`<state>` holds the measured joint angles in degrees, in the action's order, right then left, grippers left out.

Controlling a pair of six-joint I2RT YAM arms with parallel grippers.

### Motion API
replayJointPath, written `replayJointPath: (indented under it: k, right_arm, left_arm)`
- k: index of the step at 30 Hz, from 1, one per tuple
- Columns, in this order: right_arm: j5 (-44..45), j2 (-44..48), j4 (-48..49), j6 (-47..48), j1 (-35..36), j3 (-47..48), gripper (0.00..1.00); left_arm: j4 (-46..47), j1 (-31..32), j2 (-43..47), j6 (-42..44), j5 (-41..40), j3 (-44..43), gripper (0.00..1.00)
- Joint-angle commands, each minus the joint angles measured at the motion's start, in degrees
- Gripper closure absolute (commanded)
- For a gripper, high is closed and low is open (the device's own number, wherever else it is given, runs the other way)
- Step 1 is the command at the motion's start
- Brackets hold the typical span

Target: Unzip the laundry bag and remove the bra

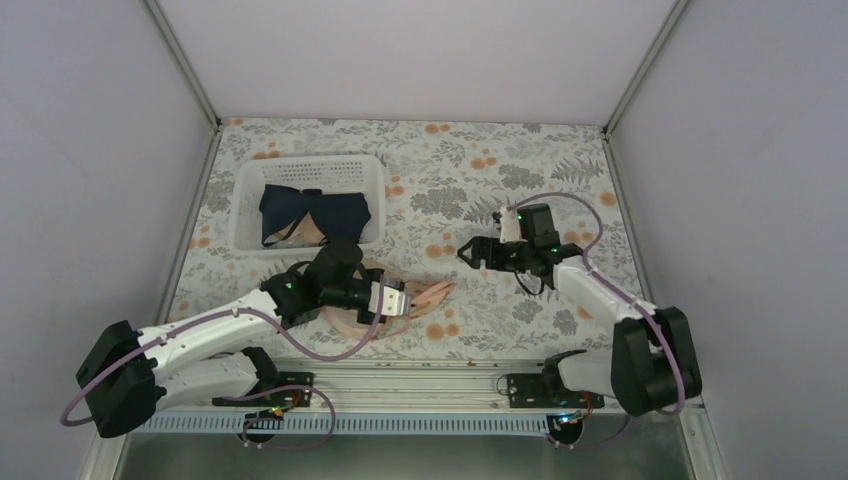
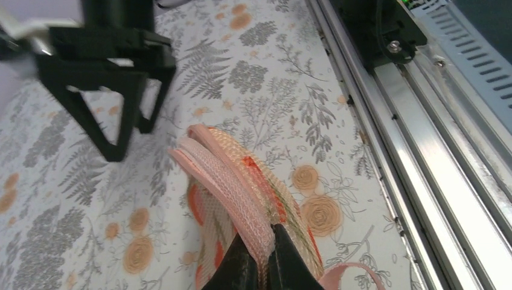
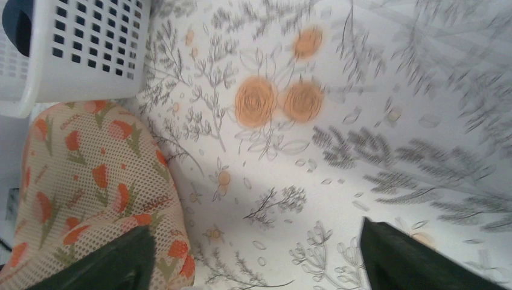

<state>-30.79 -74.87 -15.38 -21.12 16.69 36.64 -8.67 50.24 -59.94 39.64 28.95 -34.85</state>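
The laundry bag (image 1: 430, 297), a peach mesh pouch with red-orange tulips, lies on the table in front of the left arm. My left gripper (image 2: 265, 244) is shut on its raised pink edging (image 2: 232, 181), which stands up in a fold between the jaws. My right gripper (image 1: 468, 254) hovers just right of the bag's far end, open and holding nothing. In the right wrist view the laundry bag (image 3: 90, 181) sits beside the left finger, and only tablecloth lies between the fingertips (image 3: 410, 260). The bra is in the white basket.
A white slotted basket (image 1: 245, 190) stands at the back left with a navy-blue bra (image 1: 315, 213) in it; its corner (image 3: 84, 60) is close behind the bag. A metal rail (image 2: 435, 157) runs along the near table edge.
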Motion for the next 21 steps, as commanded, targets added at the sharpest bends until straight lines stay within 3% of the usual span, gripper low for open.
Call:
replayJointPath:
  k: [1,6,8,11,13,17,21]
  right_arm:
    - [8.7,6.0,-4.5,-1.0,-0.4,3.0,0.03]
    - [8.1,9.1,-6.2,1.2,-0.1,5.8,0.03]
    - [7.4,9.2,-7.3,2.8,0.1,6.9,0.03]
    - [6.5,8.6,-7.9,4.4,0.7,8.2,0.04]
    - [5.4,8.0,-7.8,5.1,1.8,9.0,0.05]
    - [5.7,7.5,-7.4,6.5,6.7,11.5,0.07]
    - [10.0,7.0,-8.4,8.7,14.1,14.5,0.08]
  left_arm:
    - [3.3,2.1,-1.0,2.0,-0.4,1.2,0.98]
    - [6.4,5.1,-3.1,1.5,-2.2,2.3,0.97]
    - [5.9,5.9,-3.2,2.0,-1.2,2.6,0.79]
    - [4.9,6.3,-2.7,2.8,2.0,2.3,0.36]
    - [4.9,6.3,-2.0,2.4,3.2,1.7,0.19]
    - [6.8,6.1,-0.2,-2.2,1.8,0.7,0.02]
    - [13.2,0.9,2.5,-18.7,1.2,0.3,0.00]
